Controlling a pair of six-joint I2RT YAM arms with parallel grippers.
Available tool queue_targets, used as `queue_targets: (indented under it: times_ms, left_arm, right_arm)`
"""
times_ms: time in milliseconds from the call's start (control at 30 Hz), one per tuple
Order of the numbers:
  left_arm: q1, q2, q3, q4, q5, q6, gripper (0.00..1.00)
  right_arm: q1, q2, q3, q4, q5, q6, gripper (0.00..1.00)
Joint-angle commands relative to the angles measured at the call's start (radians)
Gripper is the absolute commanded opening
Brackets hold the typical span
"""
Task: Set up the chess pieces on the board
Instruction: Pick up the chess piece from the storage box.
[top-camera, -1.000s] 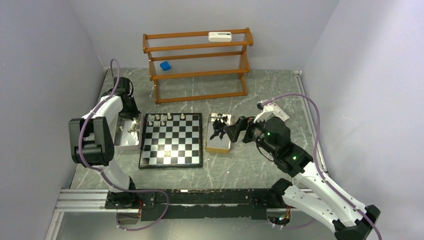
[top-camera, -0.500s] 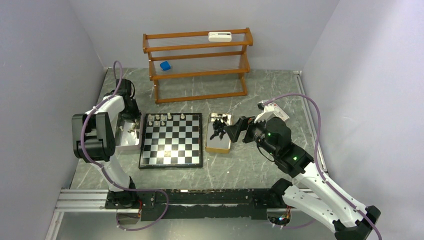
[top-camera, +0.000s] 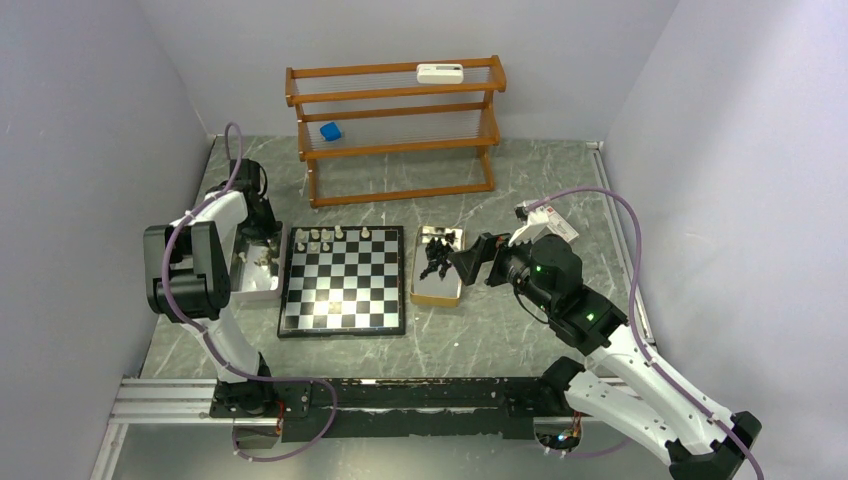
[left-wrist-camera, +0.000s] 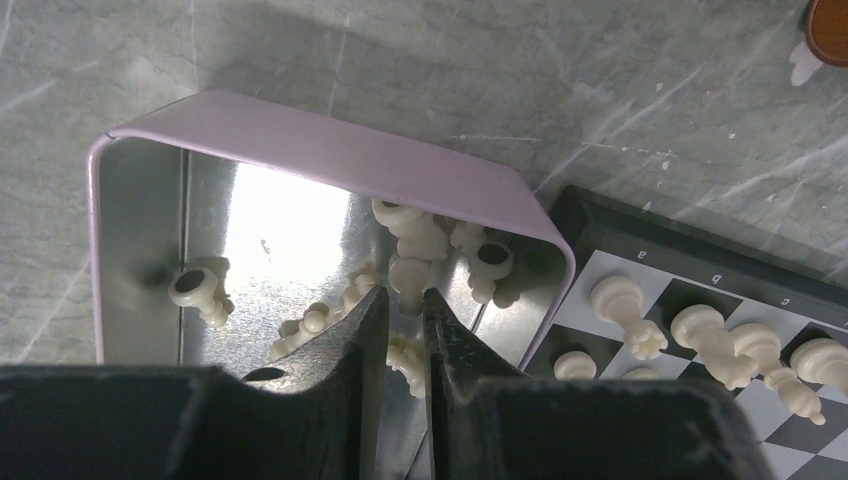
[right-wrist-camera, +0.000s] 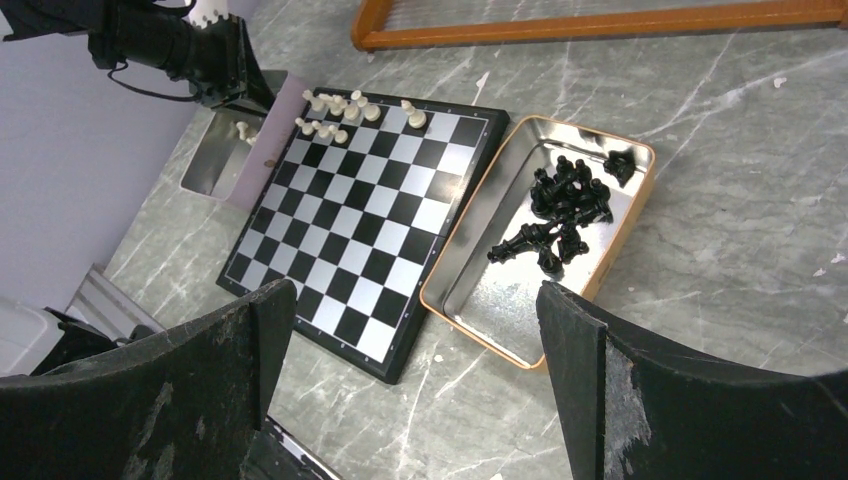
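Grey marbled counter (top-camera: 500, 190) carries everything you are working with. Nearest you, your right gripper (right-wrist-camera: 412, 290) hangs above the counter with its jaws spread wide and nothing between them. It is just beside the orange-rimmed tray (right-wrist-camera: 500, 300), where the black pieces (right-wrist-camera: 565, 215) lie heaped toward the far end.

Left of that tray the board (right-wrist-camera: 330, 250) lies flat, and a handful of cream pieces (right-wrist-camera: 340, 110) stand on its far rows.

Just beside the board's far left corner sits the lilac-rimmed tray (left-wrist-camera: 330, 155), with loose cream pieces (left-wrist-camera: 205, 290) lying in it. Your left gripper (left-wrist-camera: 405, 295) reaches down into this tray, jaws drawn almost together on one cream piece (left-wrist-camera: 408, 272) at their tips.

Farthest back, a wooden rack (top-camera: 395, 130) stands by the wall, with a blue block (top-camera: 331, 131) on its lower shelf and a white device (top-camera: 439, 72) on top.
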Motion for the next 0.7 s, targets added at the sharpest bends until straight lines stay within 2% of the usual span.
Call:
queue_targets:
  times_ms: [0,667]
  left_arm:
    - [0.013,0.016,0.018,0.023,0.032,0.016,0.24]
    - [0.018,-0.011,0.013,-0.002,0.034,0.017,0.15]
  right_arm:
    - [0.004,-0.013,0.024,-0.001,0.013,0.000,0.95]
    - [0.003,-0.015,0.041,-0.013,0.014,-0.009,0.95]
